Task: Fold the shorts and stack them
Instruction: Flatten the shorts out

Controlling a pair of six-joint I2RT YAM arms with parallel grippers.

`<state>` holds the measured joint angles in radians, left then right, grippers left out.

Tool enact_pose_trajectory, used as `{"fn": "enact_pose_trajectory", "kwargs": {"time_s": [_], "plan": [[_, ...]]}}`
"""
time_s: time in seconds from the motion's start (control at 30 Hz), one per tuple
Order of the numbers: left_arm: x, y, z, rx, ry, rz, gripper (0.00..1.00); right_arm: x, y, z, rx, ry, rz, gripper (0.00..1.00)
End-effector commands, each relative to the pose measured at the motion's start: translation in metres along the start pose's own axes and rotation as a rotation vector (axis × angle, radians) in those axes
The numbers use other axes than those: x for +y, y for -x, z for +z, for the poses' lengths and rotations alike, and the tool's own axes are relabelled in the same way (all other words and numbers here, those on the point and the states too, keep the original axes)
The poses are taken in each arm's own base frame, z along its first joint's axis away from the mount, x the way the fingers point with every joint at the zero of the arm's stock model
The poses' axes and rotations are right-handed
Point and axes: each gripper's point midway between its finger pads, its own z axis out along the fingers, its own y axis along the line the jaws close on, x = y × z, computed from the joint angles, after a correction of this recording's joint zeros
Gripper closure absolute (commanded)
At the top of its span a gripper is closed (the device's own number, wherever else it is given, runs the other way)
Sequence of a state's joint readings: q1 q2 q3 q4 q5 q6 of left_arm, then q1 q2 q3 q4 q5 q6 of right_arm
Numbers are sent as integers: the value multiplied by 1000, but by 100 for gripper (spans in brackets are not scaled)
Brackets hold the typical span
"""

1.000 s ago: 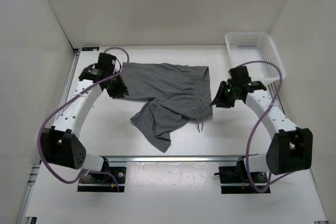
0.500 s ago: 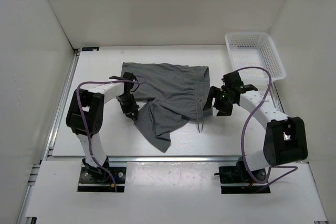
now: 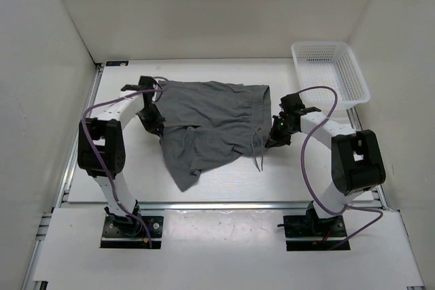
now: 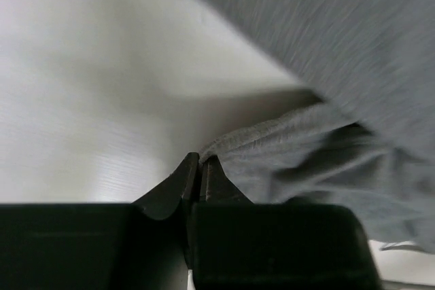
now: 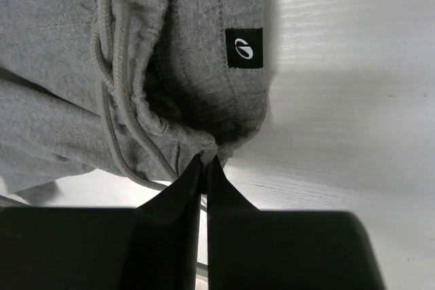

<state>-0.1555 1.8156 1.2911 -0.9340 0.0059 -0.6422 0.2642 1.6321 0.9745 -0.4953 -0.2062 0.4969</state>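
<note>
The grey shorts (image 3: 211, 117) lie spread on the white table, waistband to the right with a thin drawstring (image 3: 257, 149) trailing toward the front. One leg hangs toward the front left. My left gripper (image 3: 155, 125) is shut on the hem of a leg at the shorts' left side; the hem (image 4: 272, 137) shows pinched between the tips in the left wrist view (image 4: 199, 161). My right gripper (image 3: 274, 139) is shut on the waistband's near corner, seen in the right wrist view (image 5: 205, 161) next to a black label (image 5: 244, 48).
A white mesh basket (image 3: 329, 73) stands at the back right corner. White walls enclose the table on left, back and right. A metal rail (image 3: 224, 204) runs along the near edge by the arm bases.
My left gripper came down at the shorts' left side, closed and moved toward the back left, dragging the front leg leftward. My right gripper closed in on the waistband corner and took hold.
</note>
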Motion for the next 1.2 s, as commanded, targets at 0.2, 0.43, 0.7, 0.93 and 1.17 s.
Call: {"fn": "enact_pose_trajectory", "kwargs": {"time_s": [0.2, 0.43, 0.7, 0.93, 1.17], "plan": [[1, 102, -45, -152, 19, -15, 90, -4, 8, -30, -140, -45, 9, 100], [19, 91, -68, -174, 69, 4, 27, -5, 8, -33, -148, -51, 9, 100], [55, -22, -86, -119, -29, -58, 23, 5, 13, -38, -156, -31, -4, 100], [56, -107, -27, 87, -67, -160, 23, 5, 13, -38, -149, -36, -2, 100], [49, -94, 11, 117, 22, -176, 28, 7, 13, -40, -144, -28, -2, 100]]}}
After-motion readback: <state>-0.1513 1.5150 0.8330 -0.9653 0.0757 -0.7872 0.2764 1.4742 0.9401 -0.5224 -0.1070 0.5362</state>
